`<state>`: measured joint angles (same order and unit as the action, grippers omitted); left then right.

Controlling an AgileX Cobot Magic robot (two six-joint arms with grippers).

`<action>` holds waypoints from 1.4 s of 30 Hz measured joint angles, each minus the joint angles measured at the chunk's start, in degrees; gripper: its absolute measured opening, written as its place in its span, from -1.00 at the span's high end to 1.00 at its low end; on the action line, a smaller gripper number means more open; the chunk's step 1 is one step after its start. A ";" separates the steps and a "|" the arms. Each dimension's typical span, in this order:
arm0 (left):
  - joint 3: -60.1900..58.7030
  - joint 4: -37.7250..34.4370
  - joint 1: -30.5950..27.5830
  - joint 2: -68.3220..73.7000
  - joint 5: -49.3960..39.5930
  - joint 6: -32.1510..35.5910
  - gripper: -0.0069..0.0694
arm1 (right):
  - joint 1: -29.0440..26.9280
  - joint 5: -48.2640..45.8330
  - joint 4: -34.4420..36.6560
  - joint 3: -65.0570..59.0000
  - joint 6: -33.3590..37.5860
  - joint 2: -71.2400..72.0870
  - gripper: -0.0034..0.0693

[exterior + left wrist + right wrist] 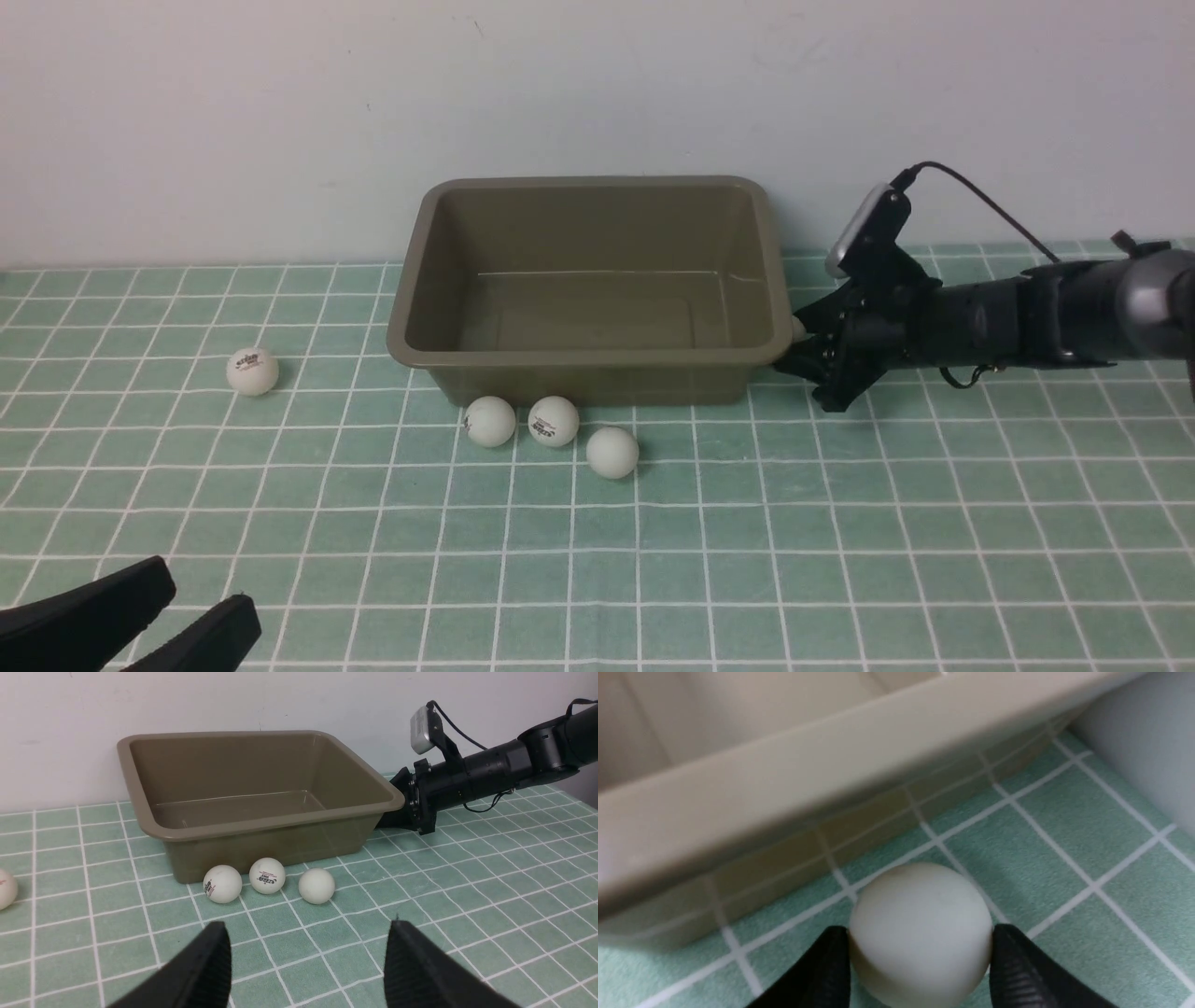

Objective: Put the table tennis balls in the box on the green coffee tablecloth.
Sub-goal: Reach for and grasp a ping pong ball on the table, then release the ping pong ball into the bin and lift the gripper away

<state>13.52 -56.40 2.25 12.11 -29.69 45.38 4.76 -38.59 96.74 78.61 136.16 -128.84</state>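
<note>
On the green coffee tablecloth [840,523], the olive-brown box [597,357] stands open side up near the wall, its long axis running left to right across the worktop. The right claw [920,956], beside the box's right end, is clenched on a table tennis ball [920,905] mostly hidden in the front view, while the left claw [308,933], cut off by the frame edge, hangs released. Three loose balls [554,421] lie in a row before the box's near wall, a fourth ball [252,371] well apart to their left, logos too small to read.
</note>
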 joint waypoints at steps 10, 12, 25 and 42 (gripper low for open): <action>0.00 0.00 0.00 0.00 0.05 0.05 -0.24 | 0.00 5.58 1.26 0.00 0.01 0.73 -0.07; 0.00 0.00 0.00 0.00 0.05 0.05 -0.24 | 0.00 6.84 1.26 0.00 0.06 1.39 -0.07; 0.00 0.00 0.00 0.00 0.05 0.05 -0.24 | 0.00 6.00 1.46 0.00 -2.32 13.05 -0.07; 0.00 0.00 0.00 0.00 0.11 0.11 -0.24 | 0.26 -10.51 -16.49 0.00 -35.34 15.59 -0.06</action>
<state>13.52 -56.40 2.25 12.11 -29.59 45.49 5.02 -49.11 80.25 78.61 100.82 -113.25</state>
